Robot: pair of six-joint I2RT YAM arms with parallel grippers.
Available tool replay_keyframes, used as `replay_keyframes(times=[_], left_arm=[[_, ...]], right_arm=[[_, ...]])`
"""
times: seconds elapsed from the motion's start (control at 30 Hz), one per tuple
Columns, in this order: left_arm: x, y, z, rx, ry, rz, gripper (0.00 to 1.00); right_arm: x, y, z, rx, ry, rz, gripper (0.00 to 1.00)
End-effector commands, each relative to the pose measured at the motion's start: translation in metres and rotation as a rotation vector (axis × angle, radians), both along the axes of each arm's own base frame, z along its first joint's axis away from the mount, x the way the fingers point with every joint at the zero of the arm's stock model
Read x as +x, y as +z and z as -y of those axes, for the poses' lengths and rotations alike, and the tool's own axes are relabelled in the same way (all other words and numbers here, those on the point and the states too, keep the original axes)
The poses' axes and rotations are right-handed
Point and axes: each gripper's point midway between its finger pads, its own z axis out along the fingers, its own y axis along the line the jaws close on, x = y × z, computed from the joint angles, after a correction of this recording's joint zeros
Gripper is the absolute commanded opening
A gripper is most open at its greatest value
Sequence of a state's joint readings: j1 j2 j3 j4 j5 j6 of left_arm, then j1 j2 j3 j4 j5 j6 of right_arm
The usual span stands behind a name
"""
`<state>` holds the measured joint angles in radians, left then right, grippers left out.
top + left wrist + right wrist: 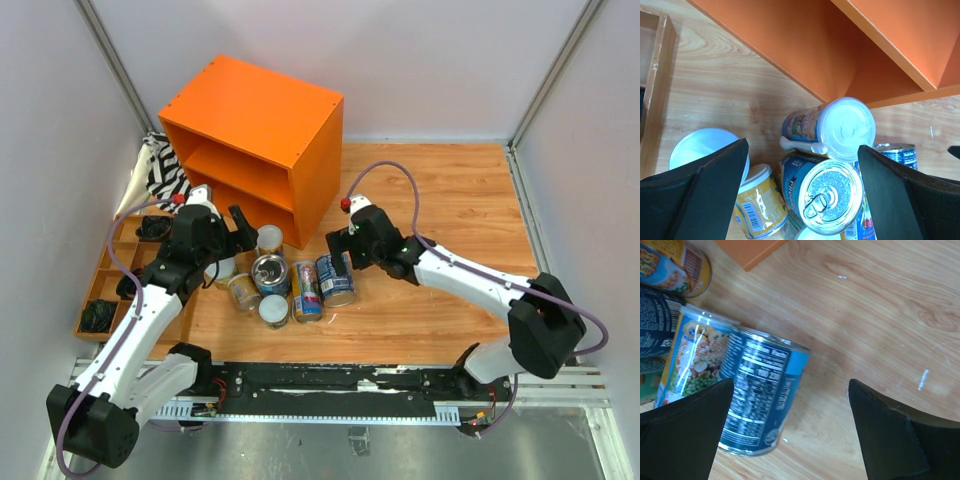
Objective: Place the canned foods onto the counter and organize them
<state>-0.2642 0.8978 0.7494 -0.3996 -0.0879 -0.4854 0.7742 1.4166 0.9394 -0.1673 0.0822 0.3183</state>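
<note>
The orange counter (250, 130) stands at the back left, its top and inner shelf bare. The canned foods cluster on the wooden table before it: a blue-labelled can with a silver pull-tab top (271, 272) (832, 192), a second blue can (336, 280) (762, 395), a tall slim colourful can (306, 290) (695, 355), and small white-lidded cans (269, 239) (273, 309) (847, 127). A yellowish can (243, 291) (757, 200) lies on its side. My left gripper (238, 250) (802, 195) hangs open above the silver-topped can, its fingers behind and to the left of it. My right gripper (340, 248) (790, 435) is open beside the second blue can.
A low brown compartmented tray (108, 292) with dark items lies along the left wall, beside my left arm. A striped cloth (165, 172) sits behind it, next to the counter. Grey walls close in on both sides, and bare wood lies to the right of the cans.
</note>
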Motion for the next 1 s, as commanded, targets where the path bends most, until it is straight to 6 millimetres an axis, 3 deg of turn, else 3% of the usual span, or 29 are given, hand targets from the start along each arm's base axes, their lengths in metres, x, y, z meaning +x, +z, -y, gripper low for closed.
replay_keyframes(times=[0.0, 0.5, 0.83, 0.9, 0.97], left_arm=[[-0.002, 0.015, 0.013, -0.014, -0.078, 0.028, 0.96], [-0.006, 0.031, 0.021, -0.023, -0.140, 0.059, 0.96], [-0.009, 0.039, 0.018, -0.003, -0.150, 0.079, 0.96], [-0.009, 0.040, 0.019, -0.002, -0.152, 0.084, 0.96], [-0.010, 0.040, 0.018, 0.000, -0.153, 0.085, 0.96]], right_arm=[[0.000, 0.004, -0.018, -0.014, -0.006, -0.007, 0.98], [-0.003, -0.035, -0.044, -0.072, -0.017, -0.145, 0.98], [-0.008, -0.077, -0.043, -0.165, -0.048, -0.231, 1.00], [-0.010, -0.085, -0.042, -0.180, -0.046, -0.246, 0.95], [-0.012, -0.090, -0.043, -0.176, -0.035, -0.257, 0.82]])
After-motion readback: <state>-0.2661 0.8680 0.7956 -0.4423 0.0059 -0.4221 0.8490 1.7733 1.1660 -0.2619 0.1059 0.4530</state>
